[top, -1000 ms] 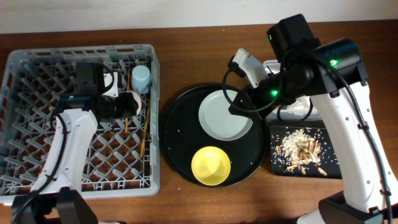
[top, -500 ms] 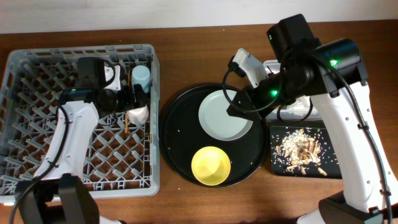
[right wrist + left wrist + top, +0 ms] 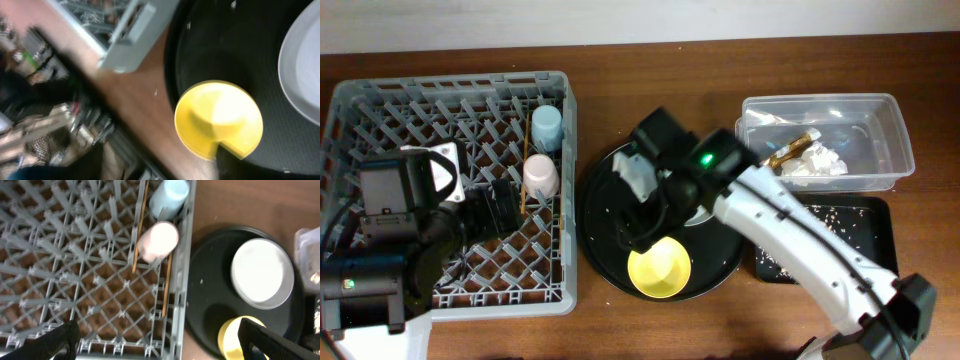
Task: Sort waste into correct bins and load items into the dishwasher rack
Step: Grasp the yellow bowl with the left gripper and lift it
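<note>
Two changes. Overhead: left gripper (image 3: pixel 492 205) has released the pink cup (image 3: pixel 540 176), which now sits at the dishwasher rack (image 3: pixel 440 82) right edge, near the blue cup (image 3: pixel 547 126). Right arm (image 3: pixel 770 215) has swung over the yellow bowl (image 3: pixel 658 267) and hides the plate. Left wrist: fingers (image 3: pixel 57 341) spread, empty. Right wrist: bowl centred but blurred, so can't tell the right gripper's state.

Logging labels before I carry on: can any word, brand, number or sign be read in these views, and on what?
No text can be read in any view.
gold wrapper in the clear tub: any print is too small to tell.
blue cup, pink cup, plate, yellow bowl, rack: no marks show.
</note>
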`<action>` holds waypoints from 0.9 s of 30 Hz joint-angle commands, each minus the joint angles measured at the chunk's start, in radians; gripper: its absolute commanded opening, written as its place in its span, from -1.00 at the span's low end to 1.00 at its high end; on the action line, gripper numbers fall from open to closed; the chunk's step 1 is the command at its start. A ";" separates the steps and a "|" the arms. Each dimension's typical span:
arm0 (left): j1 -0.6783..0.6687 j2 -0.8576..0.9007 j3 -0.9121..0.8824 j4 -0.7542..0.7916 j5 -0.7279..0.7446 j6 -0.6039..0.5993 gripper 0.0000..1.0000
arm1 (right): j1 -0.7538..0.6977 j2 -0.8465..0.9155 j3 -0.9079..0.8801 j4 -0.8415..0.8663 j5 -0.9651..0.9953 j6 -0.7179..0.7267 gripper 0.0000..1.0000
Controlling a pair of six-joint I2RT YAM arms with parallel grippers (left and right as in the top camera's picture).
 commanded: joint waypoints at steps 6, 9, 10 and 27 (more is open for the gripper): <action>0.001 -0.002 0.009 -0.050 -0.033 -0.008 0.98 | 0.236 -0.007 -0.337 0.270 0.221 0.343 -0.08; 0.001 -0.002 0.009 -0.056 -0.033 -0.008 0.98 | 0.265 -0.007 -0.357 0.288 0.338 0.418 -0.06; 0.001 -0.002 0.009 -0.061 -0.034 -0.008 0.98 | 0.271 -0.007 -0.378 0.305 0.368 0.436 -0.07; -0.203 -0.053 -0.145 0.042 0.293 -0.033 0.91 | -0.407 -0.328 -0.081 0.123 0.394 0.322 0.97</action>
